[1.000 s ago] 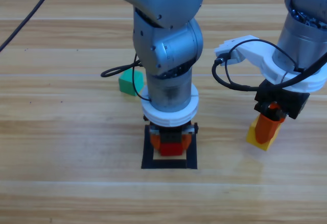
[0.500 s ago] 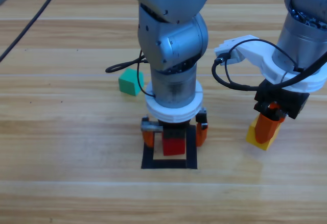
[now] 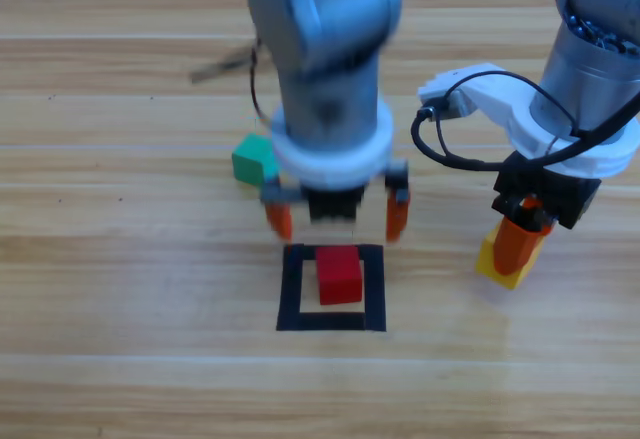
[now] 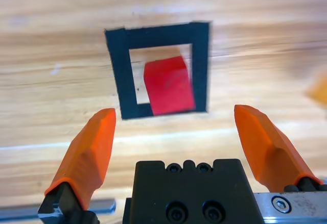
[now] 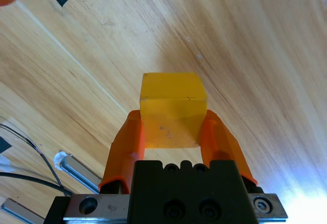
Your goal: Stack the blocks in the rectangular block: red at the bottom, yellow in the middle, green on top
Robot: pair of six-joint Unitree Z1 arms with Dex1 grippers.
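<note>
With the left pincer (image 3: 338, 221) hanging released above the small red cube (image 3: 339, 274), the right pincer (image 3: 520, 244), clenching the small yellow cube (image 5: 172, 116), is well clear of red.

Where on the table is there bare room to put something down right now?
Bare wood runs along the front, below the tape outline, and on the left, beyond the green cube. It is crowded in the middle: left gripper above the red cube, right gripper on the yellow cube.
</note>
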